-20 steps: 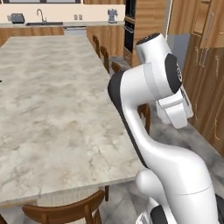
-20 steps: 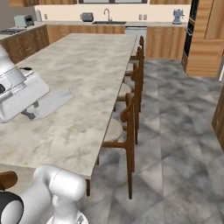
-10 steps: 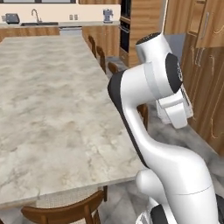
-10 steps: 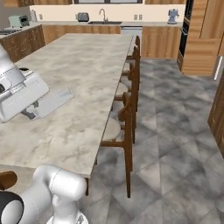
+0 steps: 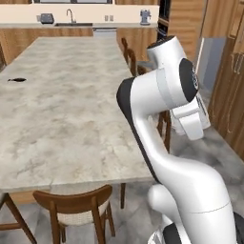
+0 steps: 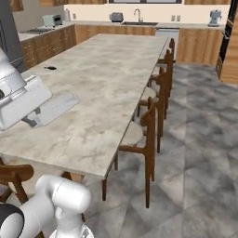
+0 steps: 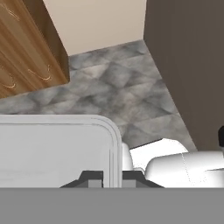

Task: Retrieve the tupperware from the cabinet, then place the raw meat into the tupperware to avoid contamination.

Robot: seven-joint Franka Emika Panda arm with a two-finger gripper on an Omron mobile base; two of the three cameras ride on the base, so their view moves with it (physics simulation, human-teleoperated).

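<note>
My gripper [image 7: 112,177] is shut on the rim of the tupperware [image 7: 52,151], a clear pale box that spreads to the left of the fingertips in the hand view. In the right base view the tupperware [image 6: 56,108] sticks out flat from the hand, above the near left part of the marble top. The cabinet [image 5: 234,90] of warm-brown wood stands to the arm's right, and its carved door [image 7: 24,48] shows beyond the box. A small dark thing [image 5: 16,79] lies on the marble top [image 6: 49,68]; I cannot tell whether it is the raw meat.
A long marble island [image 5: 66,105] stretches ahead, with wooden chairs [image 6: 148,132] along its right side and two chairs [image 5: 76,209] at the near end. Grey tiled floor [image 6: 200,139] lies open to the right. A far counter carries a sink [image 6: 137,16] and small appliances.
The base has moved, so both base views have shifted across the island. The arm keeps its pose and its grip on the tupperware.
</note>
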